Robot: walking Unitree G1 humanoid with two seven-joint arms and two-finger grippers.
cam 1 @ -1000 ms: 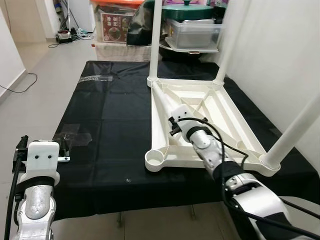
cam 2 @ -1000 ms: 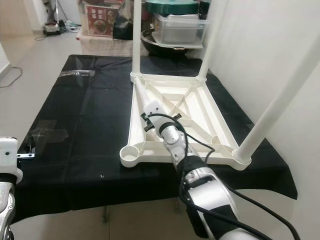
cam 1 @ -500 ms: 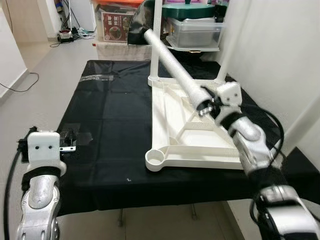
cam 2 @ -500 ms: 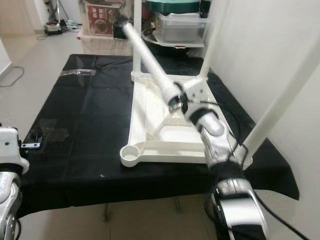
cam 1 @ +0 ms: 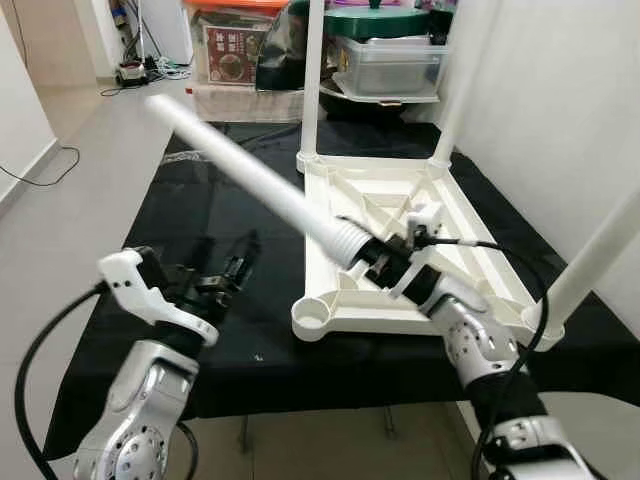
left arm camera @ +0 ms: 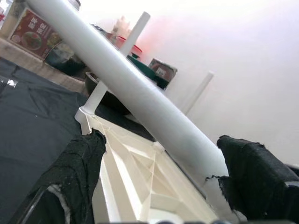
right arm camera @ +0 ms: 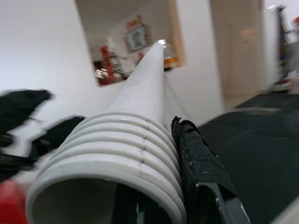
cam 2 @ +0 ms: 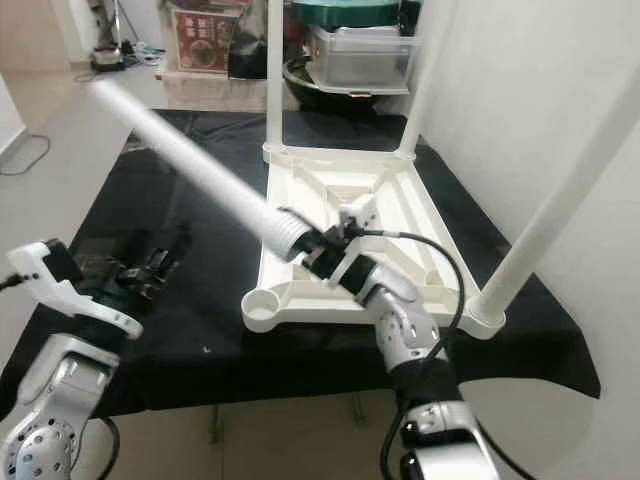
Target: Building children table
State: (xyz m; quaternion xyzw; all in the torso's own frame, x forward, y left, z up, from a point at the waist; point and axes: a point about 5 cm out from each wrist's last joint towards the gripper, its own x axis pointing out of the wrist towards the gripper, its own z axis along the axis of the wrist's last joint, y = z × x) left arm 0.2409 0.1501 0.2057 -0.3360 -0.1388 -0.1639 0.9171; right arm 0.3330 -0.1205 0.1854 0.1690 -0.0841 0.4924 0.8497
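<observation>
The white table top [cam 1: 470, 255] lies upside down on the black cloth [cam 1: 200, 230]. Three white legs stand in its corners; the near-left socket [cam 1: 312, 315] is open. My right gripper [cam 1: 378, 262] is shut on the ribbed, threaded end of a fourth white leg [cam 1: 250, 175]. That leg slants up and to the left, above the cloth. In the right wrist view the ribbed end [right arm camera: 117, 154] sits against a black finger [right arm camera: 201, 168]. My left gripper [cam 1: 238, 265] is open, raised below the leg and apart from it. Seen from the left wrist, the leg [left arm camera: 126, 84] crosses beyond its fingers [left arm camera: 79, 163].
Behind the table stand a green-lidded pot [cam 1: 375, 22], a clear plastic box [cam 1: 390, 65] and a red printed box [cam 1: 232, 55]. A white wall [cam 1: 560, 100] runs close along the right side. Grey floor [cam 1: 90, 140] lies to the left.
My right gripper has swung the held leg from pointing toward the back to pointing up-left, and has come higher and nearer. My left arm has risen and reached in under the leg.
</observation>
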